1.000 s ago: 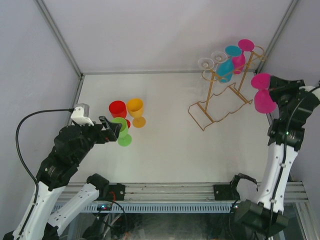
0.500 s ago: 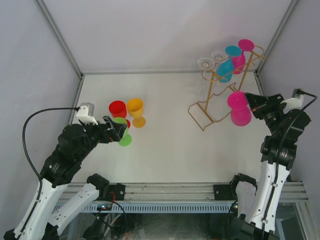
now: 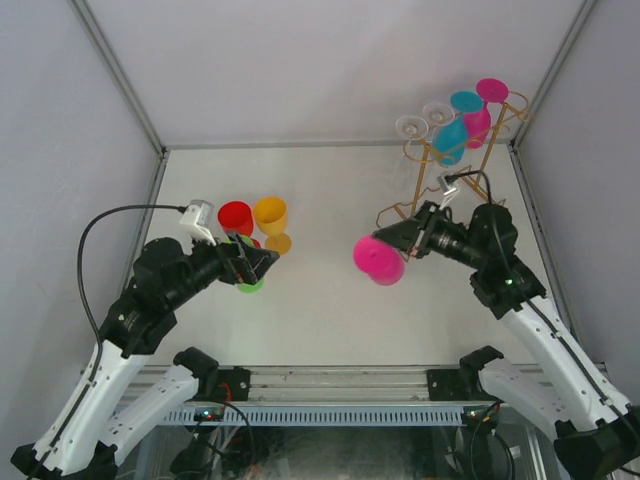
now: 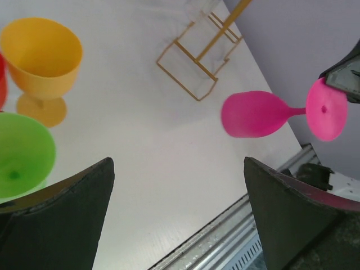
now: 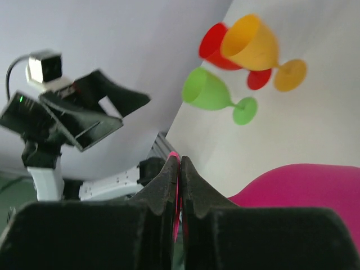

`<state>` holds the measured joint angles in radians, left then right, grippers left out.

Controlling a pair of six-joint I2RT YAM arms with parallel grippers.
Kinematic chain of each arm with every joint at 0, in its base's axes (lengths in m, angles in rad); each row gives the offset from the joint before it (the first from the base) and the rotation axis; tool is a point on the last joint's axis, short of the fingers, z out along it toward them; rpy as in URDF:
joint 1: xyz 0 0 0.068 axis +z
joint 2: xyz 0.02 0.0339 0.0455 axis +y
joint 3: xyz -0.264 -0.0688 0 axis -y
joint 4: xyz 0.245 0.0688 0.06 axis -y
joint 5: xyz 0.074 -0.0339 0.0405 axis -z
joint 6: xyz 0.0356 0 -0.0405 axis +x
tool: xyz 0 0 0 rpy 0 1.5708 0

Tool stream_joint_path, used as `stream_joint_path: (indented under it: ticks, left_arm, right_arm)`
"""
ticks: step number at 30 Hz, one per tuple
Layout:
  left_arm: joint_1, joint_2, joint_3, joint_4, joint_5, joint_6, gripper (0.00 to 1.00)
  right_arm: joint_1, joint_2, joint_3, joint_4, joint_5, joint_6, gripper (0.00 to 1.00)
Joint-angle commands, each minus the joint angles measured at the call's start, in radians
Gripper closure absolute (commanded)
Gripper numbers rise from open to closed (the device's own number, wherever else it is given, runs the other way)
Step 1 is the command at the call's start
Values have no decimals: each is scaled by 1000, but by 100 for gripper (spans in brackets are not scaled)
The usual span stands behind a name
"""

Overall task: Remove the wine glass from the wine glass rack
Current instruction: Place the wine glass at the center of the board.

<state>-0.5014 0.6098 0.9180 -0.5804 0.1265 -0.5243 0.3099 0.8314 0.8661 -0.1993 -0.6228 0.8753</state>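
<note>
A magenta wine glass hangs upside down above the middle of the table, bowl pointing down. My right gripper is shut on the rim of its foot; the bowl fills the lower right of the right wrist view. The gold wire wine glass rack stands at the back right, partly behind the right arm, and still carries a teal glass, a pink one and clear ones. My left gripper is open and empty, above a green glass.
A red glass and a yellow glass stand upright at the left, beside the green glass. The metal rail runs along the near edge. White walls enclose the table on three sides.
The right arm swung the magenta glass from right of the rack down and left to the table's middle, keeping it upside down. The left gripper shifted a little to the right, still open.
</note>
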Motion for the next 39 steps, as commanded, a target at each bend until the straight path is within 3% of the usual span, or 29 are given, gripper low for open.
stream_joint_path:
  ticks: [1, 5, 9, 19, 30, 34, 39]
  left_arm:
    - [6, 18, -51, 154, 190, -60, 0]
    - [6, 33, -112, 289, 344, -132, 1]
    - [5, 56, -154, 401, 452, -207, 3]
    - [-66, 126, -149, 467, 486, -207, 13]
    - [-95, 169, -155, 536, 500, -229, 57]
    - [-97, 176, -161, 543, 537, -218, 77]
    - [-101, 172, -160, 557, 548, -209, 95]
  right_arm:
    - [201, 13, -36, 211, 188, -58, 100]
    - [337, 39, -63, 314, 270, -101, 100]
    - [386, 64, -84, 413, 287, -85, 100]
    - [446, 123, -97, 554, 258, -80, 100]
    - [486, 189, -98, 633, 194, -64, 100]
    - [486, 196, -83, 598, 171, -80, 100]
    - [486, 199, -79, 576, 145, -88, 100]
